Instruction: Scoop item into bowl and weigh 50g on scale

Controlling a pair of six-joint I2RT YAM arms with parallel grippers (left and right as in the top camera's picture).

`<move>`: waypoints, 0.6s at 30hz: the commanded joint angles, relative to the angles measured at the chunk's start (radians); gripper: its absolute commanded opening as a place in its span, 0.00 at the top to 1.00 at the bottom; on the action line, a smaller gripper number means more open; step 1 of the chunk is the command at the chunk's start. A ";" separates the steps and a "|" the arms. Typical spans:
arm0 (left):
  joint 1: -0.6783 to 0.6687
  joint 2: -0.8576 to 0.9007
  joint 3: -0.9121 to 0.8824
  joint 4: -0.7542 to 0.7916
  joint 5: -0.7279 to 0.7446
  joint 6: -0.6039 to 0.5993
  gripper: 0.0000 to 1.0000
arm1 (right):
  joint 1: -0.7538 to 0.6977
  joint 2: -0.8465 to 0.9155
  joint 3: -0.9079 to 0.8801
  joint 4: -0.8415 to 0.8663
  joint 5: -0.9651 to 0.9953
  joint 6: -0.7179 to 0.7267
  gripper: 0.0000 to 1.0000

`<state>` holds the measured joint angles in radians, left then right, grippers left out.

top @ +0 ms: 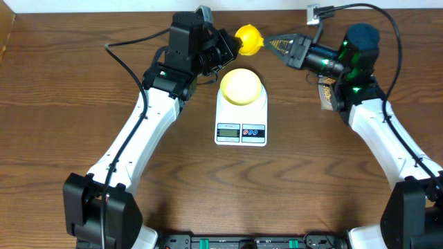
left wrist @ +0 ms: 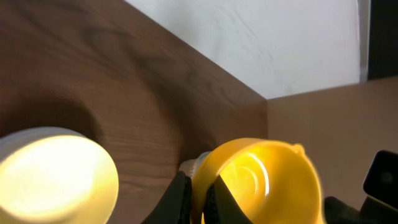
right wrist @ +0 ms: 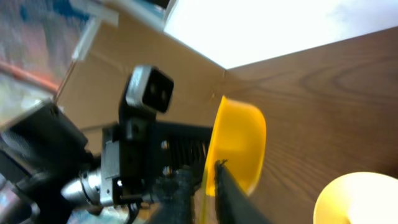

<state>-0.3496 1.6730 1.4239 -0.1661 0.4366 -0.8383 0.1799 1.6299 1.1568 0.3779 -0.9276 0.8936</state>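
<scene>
The pale-yellow bowl [top: 241, 86] stands on the white scale [top: 241, 128] at the table's middle; I see no grains in it. It also shows in the left wrist view [left wrist: 56, 177] and the right wrist view [right wrist: 360, 199]. A bright yellow scoop [top: 249, 38] hangs above the table behind the scale. My left gripper [top: 232, 43] is shut on its cup rim [left wrist: 267, 180]. My right gripper [top: 277, 43] is opening at the scoop's thin edge on the right [right wrist: 239, 143]. Tan grains [top: 325, 93] show in a tub mostly hidden under my right arm.
The table's back edge and a white wall lie just behind the scoop. Black cables run along the back on both sides. The right arm's wrist camera shows at the back right. The left arm's wrist camera [right wrist: 149, 90] shows close up in the right wrist view.
</scene>
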 commanded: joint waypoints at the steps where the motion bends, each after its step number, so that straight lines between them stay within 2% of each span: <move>1: -0.005 -0.007 0.018 0.012 0.014 0.204 0.92 | 0.016 0.006 0.009 -0.013 -0.005 -0.109 0.59; 2: -0.005 -0.007 0.018 0.010 0.010 0.260 0.92 | 0.011 0.006 0.009 -0.017 -0.006 -0.119 0.52; 6: -0.004 -0.007 0.018 -0.055 -0.063 0.437 0.92 | -0.011 0.006 0.009 -0.040 -0.008 -0.145 0.42; 10: -0.004 -0.007 0.018 -0.096 -0.118 0.591 0.92 | -0.023 0.006 0.009 -0.121 -0.020 -0.178 0.42; 13: -0.004 -0.007 0.018 -0.098 -0.186 0.608 0.92 | -0.016 0.006 0.009 -0.198 -0.013 -0.195 0.45; 18: -0.004 -0.007 0.018 -0.086 -0.196 0.689 0.92 | -0.001 0.006 0.008 -0.237 -0.013 -0.225 0.47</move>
<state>-0.3515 1.6730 1.4239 -0.2619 0.2798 -0.2466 0.1619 1.6299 1.1572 0.1524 -0.9348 0.7132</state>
